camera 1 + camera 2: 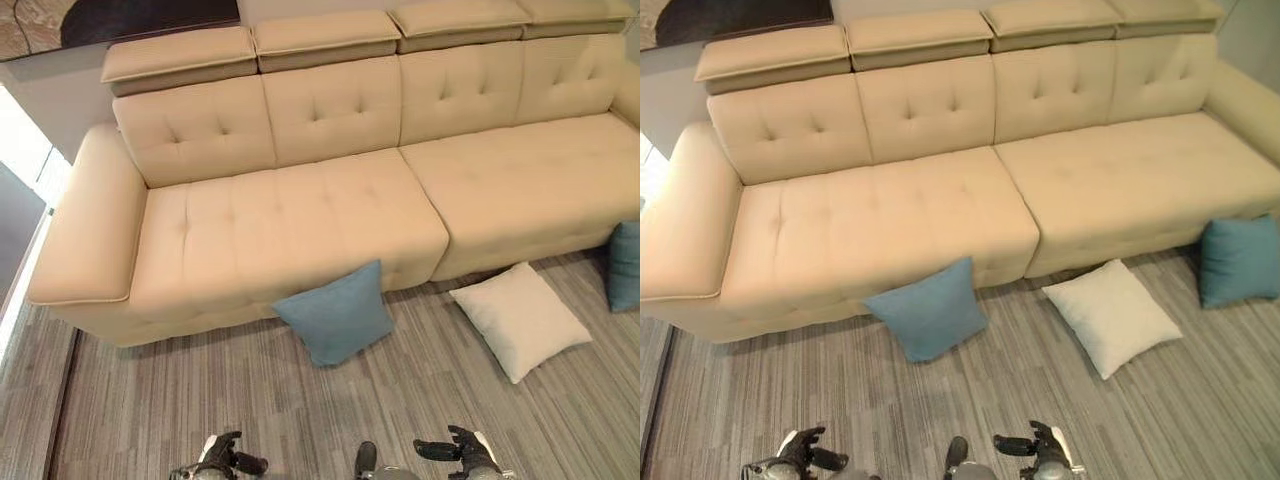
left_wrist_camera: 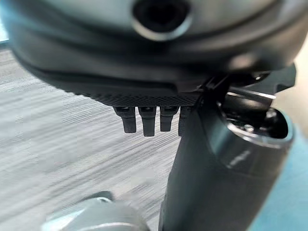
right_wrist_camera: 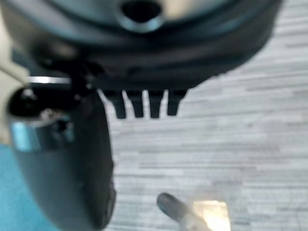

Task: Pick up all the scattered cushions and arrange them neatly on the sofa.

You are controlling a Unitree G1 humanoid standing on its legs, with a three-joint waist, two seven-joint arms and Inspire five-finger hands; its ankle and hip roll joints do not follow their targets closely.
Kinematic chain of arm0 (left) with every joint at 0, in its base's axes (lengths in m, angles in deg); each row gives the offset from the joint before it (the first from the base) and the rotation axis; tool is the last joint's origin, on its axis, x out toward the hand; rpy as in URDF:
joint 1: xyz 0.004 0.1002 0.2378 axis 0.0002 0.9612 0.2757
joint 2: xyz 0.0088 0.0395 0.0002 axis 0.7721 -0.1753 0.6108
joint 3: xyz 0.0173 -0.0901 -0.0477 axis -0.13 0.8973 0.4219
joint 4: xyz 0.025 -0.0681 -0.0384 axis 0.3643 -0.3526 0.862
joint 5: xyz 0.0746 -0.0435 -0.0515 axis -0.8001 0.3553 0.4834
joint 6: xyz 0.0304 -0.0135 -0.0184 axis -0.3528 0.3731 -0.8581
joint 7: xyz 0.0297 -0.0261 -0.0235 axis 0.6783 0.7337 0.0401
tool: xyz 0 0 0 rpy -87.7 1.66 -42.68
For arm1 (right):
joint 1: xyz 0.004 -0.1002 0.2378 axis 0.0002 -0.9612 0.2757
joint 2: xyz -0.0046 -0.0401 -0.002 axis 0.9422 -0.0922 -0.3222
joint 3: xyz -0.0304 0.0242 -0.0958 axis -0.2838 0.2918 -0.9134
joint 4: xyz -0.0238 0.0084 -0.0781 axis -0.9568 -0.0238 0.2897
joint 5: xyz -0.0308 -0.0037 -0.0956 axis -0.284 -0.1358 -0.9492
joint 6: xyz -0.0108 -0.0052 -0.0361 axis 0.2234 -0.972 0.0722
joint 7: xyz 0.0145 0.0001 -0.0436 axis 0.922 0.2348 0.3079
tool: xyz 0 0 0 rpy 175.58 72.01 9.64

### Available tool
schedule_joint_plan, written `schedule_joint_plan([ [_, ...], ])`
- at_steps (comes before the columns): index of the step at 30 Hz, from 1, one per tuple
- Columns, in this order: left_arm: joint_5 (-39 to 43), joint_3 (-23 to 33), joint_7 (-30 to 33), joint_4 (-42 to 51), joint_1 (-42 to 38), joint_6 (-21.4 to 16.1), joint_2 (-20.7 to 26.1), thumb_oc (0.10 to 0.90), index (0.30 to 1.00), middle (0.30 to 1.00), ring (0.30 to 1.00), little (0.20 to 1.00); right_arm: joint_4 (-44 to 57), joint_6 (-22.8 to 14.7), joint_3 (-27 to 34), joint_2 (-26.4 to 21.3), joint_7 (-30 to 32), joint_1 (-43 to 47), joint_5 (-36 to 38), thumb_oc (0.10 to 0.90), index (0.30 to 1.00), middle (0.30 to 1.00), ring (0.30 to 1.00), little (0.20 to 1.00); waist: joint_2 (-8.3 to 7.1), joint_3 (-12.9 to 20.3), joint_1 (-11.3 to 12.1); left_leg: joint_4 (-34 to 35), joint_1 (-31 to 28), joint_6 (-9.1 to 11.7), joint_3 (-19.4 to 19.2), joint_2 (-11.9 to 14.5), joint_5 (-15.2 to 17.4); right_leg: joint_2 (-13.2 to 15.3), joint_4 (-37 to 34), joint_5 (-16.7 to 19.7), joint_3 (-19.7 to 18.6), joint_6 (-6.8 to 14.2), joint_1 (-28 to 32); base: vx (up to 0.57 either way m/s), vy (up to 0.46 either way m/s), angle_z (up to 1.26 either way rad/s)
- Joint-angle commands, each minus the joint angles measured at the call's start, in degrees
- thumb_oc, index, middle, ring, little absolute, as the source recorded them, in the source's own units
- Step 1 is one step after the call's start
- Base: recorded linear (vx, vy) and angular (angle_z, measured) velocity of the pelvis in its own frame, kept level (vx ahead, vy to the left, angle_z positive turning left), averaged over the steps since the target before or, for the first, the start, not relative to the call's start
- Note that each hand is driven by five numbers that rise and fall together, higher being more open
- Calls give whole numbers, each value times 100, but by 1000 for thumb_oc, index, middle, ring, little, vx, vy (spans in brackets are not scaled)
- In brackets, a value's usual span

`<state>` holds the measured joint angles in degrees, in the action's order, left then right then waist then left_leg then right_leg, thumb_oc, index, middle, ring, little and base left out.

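Both hands are held low over the floor (image 1: pixel 200 400), well short of the sofa (image 1: pixel 300 220). The left hand (image 1: pixel 222 455) and the right hand (image 1: pixel 462 450) are kept empty, fingers relaxed and straight, thumbs turned inward.

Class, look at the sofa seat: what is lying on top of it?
Nothing lies on the sofa seat. The three cushions are on the floor: blue leaning against its front, white flat, another blue further right.
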<state>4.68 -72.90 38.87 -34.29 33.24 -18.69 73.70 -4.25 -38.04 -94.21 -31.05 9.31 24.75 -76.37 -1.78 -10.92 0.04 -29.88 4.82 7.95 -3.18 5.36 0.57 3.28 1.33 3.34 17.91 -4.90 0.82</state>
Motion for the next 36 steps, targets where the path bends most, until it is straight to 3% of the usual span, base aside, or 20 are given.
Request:
schedule_joint_plan([
  [1,2,-241,20,90,33,9,-22,800,900,900,900,900,-2,-126,-60,-227,149,85,207,800,900,900,900,900,-163,-205,17,712,218,-589,-452,-344,651,106,-121,-864,-97,675,242,288,-33,22],
  [2,-27,-263,17,75,45,19,-25,800,900,900,900,900,14,-127,-81,-221,152,58,191,800,900,900,900,900,-149,-188,27,1226,291,-618,-475,-399,632,65,-165,-940,-104,706,302,212,-8,23],
  [3,-27,-263,17,75,45,19,-25,800,900,900,900,900,14,-127,-82,-221,152,57,191,800,900,900,900,900,-151,-189,26,1233,286,-618,-475,-402,628,68,-165,-941,-103,706,304,225,15,25],
  [4,-73,-286,10,59,60,26,-23,800,900,900,900,900,16,-120,-92,-221,157,43,182,800,900,900,900,900,-118,-179,49,1605,429,-611,-517,-415,405,-1,-204,-1001,-110,724,387,276,46,16],
  [5,-139,-298,-5,34,114,44,-10,800,900,900,900,900,22,-109,-107,-217,168,5,166,800,900,900,900,900,-13,-144,105,2357,514,-543,-567,-383,-87,-156,-222,-1147,-161,730,538,276,46,10],
  [8,-146,-300,4,33,135,41,13,800,900,900,900,900,12,-103,-122,-214,192,2,154,800,900,900,900,900,-28,-154,137,2523,692,-443,-654,-374,-230,-208,-212,-1319,-213,743,735,291,30,15],
  [10,-124,-221,-9,6,196,50,22,800,900,900,900,900,25,-97,-110,-169,175,-36,133,800,900,900,900,900,7,-101,182,2737,574,-543,-706,-355,-324,-276,-116,-1351,-258,738,775,248,109,-4],
  [16,-127,-97,4,-34,284,70,76,800,900,900,900,900,-48,-49,-138,-76,91,-72,-54,800,900,900,900,900,-60,158,309,2699,140,-857,-579,-636,32,85,987,-1382,-326,1062,636,280,139,-31],
  [17,-103,-66,34,18,279,73,115,800,900,900,900,900,-21,-20,-146,-66,69,-56,-98,800,900,900,900,900,-40,142,295,2728,-73,-1010,-577,-716,170,316,1772,-1000,-272,1286,298,202,145,1],
  [18,-103,-66,33,17,277,73,113,800,900,900,900,900,-21,-19,-145,-67,69,-55,-98,800,900,900,900,900,-32,157,298,2727,-53,-1009,-577,-706,164,305,1761,-985,-273,1283,282,187,146,-4],
  [20,-58,-69,47,76,224,71,169,800,900,900,900,900,21,-1,-150,-61,57,-17,-74,800,900,900,900,900,4,60,225,2697,-238,-1134,-496,-773,288,433,2571,-608,-385,1407,-47,138,97,7],
  [22,-13,-70,45,73,209,61,198,800,900,900,900,900,48,-15,-150,-54,55,-10,-78,800,900,900,900,900,94,33,190,2707,-364,-1173,-452,-744,370,535,2948,-524,-360,1346,-340,164,57,39],
  [23,-14,-75,45,70,192,61,211,800,900,900,900,900,73,-26,-152,-50,52,12,-83,800,900,900,900,900,132,13,177,2716,-425,-1171,-429,-722,405,603,2883,-570,-306,1282,-438,323,-35,31],
  [24,-33,-89,31,58,155,54,232,800,900,900,900,900,107,-46,-166,-58,34,50,-100,800,900,900,900,900,161,-19,157,2794,-614,-1106,-339,-682,546,781,2482,-880,-203,1216,-511,210,-58,18],
  [27,-47,-96,23,48,130,46,233,800,900,900,900,900,133,-46,-165,-70,30,91,-114,800,900,900,900,900,193,-71,135,2788,-632,-1073,-321,-616,520,814,2170,-874,-140,1123,-566,182,-133,6],
  [28,-91,-116,41,30,91,30,239,800,900,900,900,900,190,-26,-169,-96,21,155,-109,800,900,900,900,900,128,-121,53,2757,-740,-949,-159,-610,632,865,982,-550,-512,1226,-770,209,-190,6],
  [29,-91,-116,41,29,90,30,240,800,900,900,900,900,189,-25,-169,-96,21,156,-109,800,900,900,900,900,128,-110,52,2758,-725,-949,-158,-609,625,863,963,-533,-509,1225,-776,380,-332,3],
  [30,-129,-148,45,8,71,7,242,800,900,900,900,900,235,-16,-185,-120,8,157,-116,800,900,900,900,900,69,-131,-49,2797,-823,-888,1,-629,669,725,520,-322,-992,1329,-943,172,-142,8],
  [33,-170,-160,33,-29,64,-20,229,800,900,900,900,900,250,-16,-195,-127,-25,112,-125,800,900,900,900,900,22,-126,-100,2845,-935,-818,123,-580,709,597,452,-288,-1253,1378,-939,195,-180,41],
  [36,-119,-162,50,-81,115,-22,177,800,900,900,900,900,250,-48,-224,-130,-24,95,-139,800,900,900,900,900,-3,-69,-120,2813,-946,-682,182,-419,708,542,441,-307,-1132,1281,-839,261,-365,47],
])
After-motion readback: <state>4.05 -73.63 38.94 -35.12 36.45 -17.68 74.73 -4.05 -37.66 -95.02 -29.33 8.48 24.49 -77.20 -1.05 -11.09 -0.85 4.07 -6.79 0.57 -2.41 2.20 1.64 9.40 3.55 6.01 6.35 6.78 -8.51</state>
